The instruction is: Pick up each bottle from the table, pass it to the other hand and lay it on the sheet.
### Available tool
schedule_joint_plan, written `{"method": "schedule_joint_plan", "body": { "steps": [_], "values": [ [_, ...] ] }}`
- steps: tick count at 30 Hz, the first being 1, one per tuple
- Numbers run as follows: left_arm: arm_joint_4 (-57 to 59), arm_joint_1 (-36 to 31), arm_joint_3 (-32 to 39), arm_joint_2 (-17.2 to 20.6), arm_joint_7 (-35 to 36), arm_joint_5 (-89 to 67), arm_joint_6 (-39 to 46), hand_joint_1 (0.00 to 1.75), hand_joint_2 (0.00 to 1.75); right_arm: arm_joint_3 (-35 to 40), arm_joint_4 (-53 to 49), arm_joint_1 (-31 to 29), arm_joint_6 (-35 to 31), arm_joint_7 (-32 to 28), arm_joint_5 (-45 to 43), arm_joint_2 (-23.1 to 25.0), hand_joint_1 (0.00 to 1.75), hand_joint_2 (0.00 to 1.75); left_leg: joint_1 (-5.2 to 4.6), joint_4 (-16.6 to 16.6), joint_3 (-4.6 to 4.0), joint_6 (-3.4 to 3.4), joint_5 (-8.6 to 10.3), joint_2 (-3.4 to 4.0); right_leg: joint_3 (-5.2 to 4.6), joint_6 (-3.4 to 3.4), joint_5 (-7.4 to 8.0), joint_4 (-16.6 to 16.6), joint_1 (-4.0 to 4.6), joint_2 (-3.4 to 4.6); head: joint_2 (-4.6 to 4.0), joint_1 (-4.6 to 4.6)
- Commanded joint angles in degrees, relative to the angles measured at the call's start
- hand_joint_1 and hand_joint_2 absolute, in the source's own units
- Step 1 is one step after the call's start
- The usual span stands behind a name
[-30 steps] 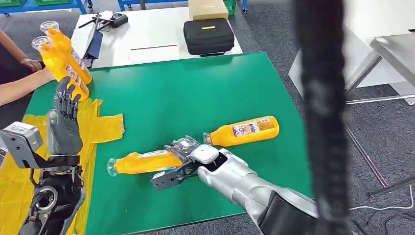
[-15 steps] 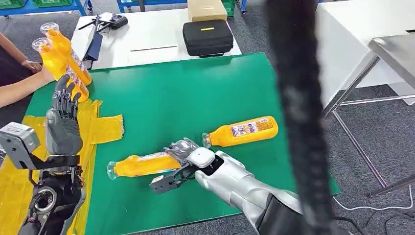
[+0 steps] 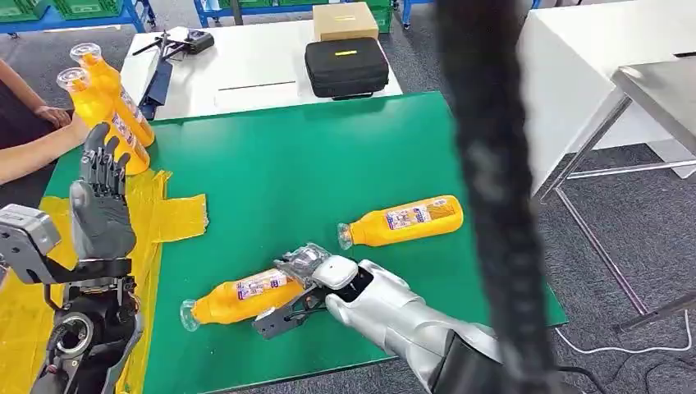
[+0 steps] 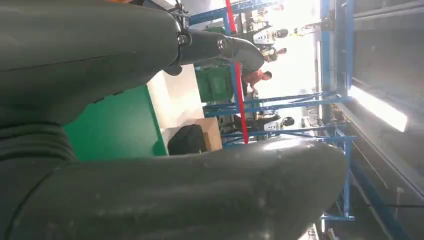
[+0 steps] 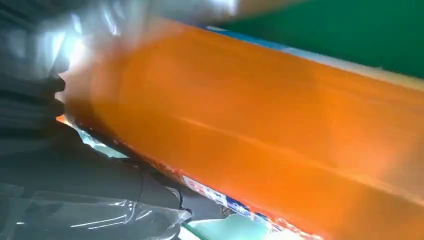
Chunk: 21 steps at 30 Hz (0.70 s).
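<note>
Right robot hand point(image 3: 299, 283): grips orange bottle point(image 3: 238, 295) on green tabletop point(image 3: 312, 164). Left robot hand point(image 3: 100, 205): raised, fingers spread.

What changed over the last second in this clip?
The right robot hand grips the near bottle, which has tilted: its neck end now sits lower in the head view than before. The left robot hand stays raised and empty; the far bottle on the green table has not moved.

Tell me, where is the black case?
In the head view the black case sits on the white table beyond the far edge of the green table, right in front of a cardboard box.
</note>
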Motion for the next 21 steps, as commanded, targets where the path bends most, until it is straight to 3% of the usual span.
{"method": "schedule_joint_plan", "body": {
  "steps": [1, 8, 13, 16, 19, 20, 21],
  "values": [
    [0.91, -0.82, 0.36, -1.14, 0.01, 0.03, 0.13, 0.00, 0.00, 3.11, 2.90, 3.98, 1.70, -0.22, 0.07, -2.20, 1.75, 1.75, 0.08, -0.08, -0.18, -0.18, 0.15, -0.33, -0.05, 0.03, 0.06, -0.15, 0.07, -0.46, 0.00, 0.00],
    [0.50, -1.25, 0.46, -2.08, 0.00, -0.13, 0.11, 0.00, 0.00, 1.90, 1.23, 3.80, 1.39, -0.38, -1.23, -3.38, 1.75, 1.75, 0.06, -0.09, 0.02, -0.12, 0.07, -0.24, 0.14, -0.05, 0.06, -0.15, 0.05, -0.33, 0.00, -0.02],
    [0.81, -0.95, 0.75, -1.38, 0.33, -0.55, 0.05, 0.00, 0.00, -3.71, -3.04, 4.54, -0.54, 1.40, -5.65, -5.76, 1.75, 1.75, 0.05, -0.07, -0.12, -0.14, 0.13, -0.31, 0.02, -0.06, 0.09, -0.12, 0.05, -0.43, 0.00, -0.02],
    [1.96, -0.35, 2.04, -0.25, 4.74, 5.89, -1.34, 0.00, 0.00, -16.32, -14.94, 8.29, -3.99, 5.70, -15.24, -10.56, 1.75, 1.75, 0.06, -0.05, -0.27, -0.18, 0.17, -0.40, -0.09, -0.04, 0.11, -0.13, 0.06, -0.52, 0.00, -0.02],
    [4.18, 0.54, 5.65, -0.33, 5.81, 9.37, -0.12, 0.00, 0.00, -29.04, -37.29, 15.84, -7.35, 8.84, -22.60, -17.76, 1.75, 1.75, 0.02, -0.05, -0.20, -0.05, 0.16, -0.52, 0.03, -0.04, 0.05, -0.10, 0.02, -0.49, 0.00, -0.02],
    [4.93, 0.98, 7.20, -0.60, 5.25, 9.11, 0.80, 0.00, 1.75, -32.68, -45.21, 19.15, -7.72, 9.71, -22.67, -19.97, 1.75, 1.75, 0.03, -0.03, -0.27, -0.07, 0.16, -0.59, -0.01, -0.03, 0.04, -0.11, 0.03, -0.57, 0.00, 0.02],
    [5.21, 1.46, 8.59, -0.73, 4.99, 8.52, 2.23, 0.00, 1.75, -37.26, -51.56, 22.40, -10.09, 8.73, -24.50, -20.38, 1.75, 1.75, -0.01, -0.04, -0.31, 0.00, 0.16, -0.60, -0.03, -0.03, 0.03, -0.08, 0.00, -0.53, 0.00, 0.00]
  ]
}}
